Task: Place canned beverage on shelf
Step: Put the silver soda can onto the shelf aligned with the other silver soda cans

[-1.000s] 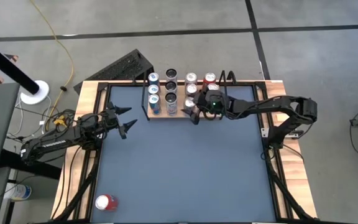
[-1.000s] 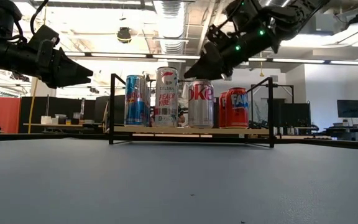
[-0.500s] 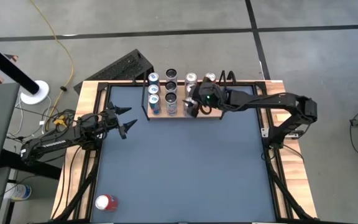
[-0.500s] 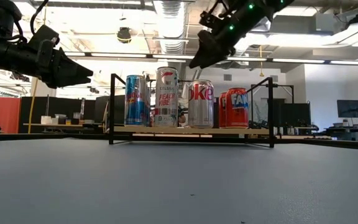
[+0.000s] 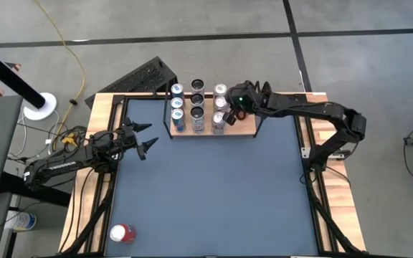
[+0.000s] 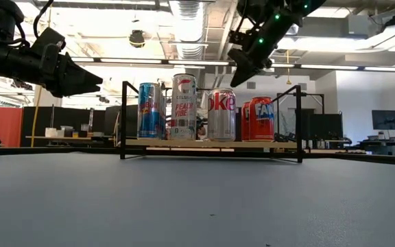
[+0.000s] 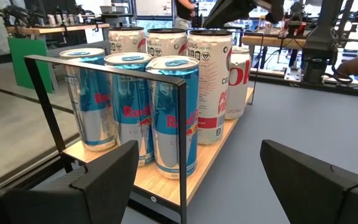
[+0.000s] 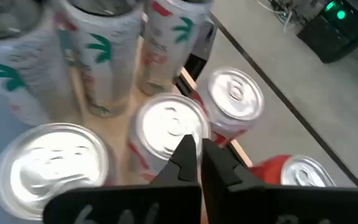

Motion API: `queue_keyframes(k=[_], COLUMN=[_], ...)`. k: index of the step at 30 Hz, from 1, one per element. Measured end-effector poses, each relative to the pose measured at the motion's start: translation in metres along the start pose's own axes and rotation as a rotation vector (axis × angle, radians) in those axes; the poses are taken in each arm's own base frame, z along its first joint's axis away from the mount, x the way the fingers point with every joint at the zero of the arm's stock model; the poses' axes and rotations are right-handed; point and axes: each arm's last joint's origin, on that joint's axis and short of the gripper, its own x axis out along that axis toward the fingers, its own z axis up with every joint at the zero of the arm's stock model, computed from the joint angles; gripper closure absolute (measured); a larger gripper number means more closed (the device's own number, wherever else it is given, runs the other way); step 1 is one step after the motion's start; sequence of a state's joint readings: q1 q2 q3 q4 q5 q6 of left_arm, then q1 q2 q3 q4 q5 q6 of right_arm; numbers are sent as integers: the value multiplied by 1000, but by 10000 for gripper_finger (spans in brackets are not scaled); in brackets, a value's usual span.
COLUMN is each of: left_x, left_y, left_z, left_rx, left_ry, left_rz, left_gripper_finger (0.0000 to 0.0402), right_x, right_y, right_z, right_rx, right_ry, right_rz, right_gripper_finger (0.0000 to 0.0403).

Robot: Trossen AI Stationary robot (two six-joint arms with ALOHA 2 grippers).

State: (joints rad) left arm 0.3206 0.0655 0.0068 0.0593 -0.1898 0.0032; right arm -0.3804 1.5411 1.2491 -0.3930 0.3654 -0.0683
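Placement step looks finished for the cans on the shelf [image 5: 248,127]: right gripper [image 6: 242,67] hangs above the shelf's back rows, upper centre of the high view, jaws pinched together on nothing. Right wrist view shows the fingertips [image 8: 194,155] closed just over the silver can tops [image 8: 169,124], not gripping any.

Left gripper [image 5: 148,140] waits at left of the high view, well apart from the shelf, jaws wide and empty.

Red can [image 5: 121,233] stands upright at the lower left of the table [image 5: 214,193], far from both arms. My read: that one is next. It calls for an arm to reach down to it, grip across the body, lift it and carry it to a free spot on the board's right part.

Surface: grey-blue top, wooden edges. Room behind: open workshop, ceiling lights, benches, monitors.
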Motion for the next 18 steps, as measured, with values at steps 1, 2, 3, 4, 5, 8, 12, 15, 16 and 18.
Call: queue_keyframes(k=[1,2,3,4,5,8,12,15,16,18], left_x=[0,0,0,0,0,0,0,0,0,0], left_y=[0,0,0,0,0,0,0,0,0,0], left_z=[0,0,0,0,0,0,0,0,0,0], left_rx=[0,0,0,0,0,0,0,0,0,0], left_ry=[0,0,0,0,0,0,0,0,1,0], left_rz=[0,0,0,0,0,0,0,0,0,0], left_gripper_finger=[74,74,74,74,74,74,74,74,74,74], right_x=[1,2,2,3,4,10,13,17,18,22], right_y=[-2,-4,-6,-7,-8,-11,-11,-9,-9,-8], right_z=[-1,-1,-2,-4,-6,-14,-16,-16,-17,-16], right_rx=[4,14,20,26,36,51,60,59,57,55], right_ry=[6,13,24,33,40,63,66,57,62,58], right_rz=[-3,-6,-9,-13,-17,4,41,43,43,41], right_gripper_finger=[388,388,389,393,398,400,402,402,402,403])
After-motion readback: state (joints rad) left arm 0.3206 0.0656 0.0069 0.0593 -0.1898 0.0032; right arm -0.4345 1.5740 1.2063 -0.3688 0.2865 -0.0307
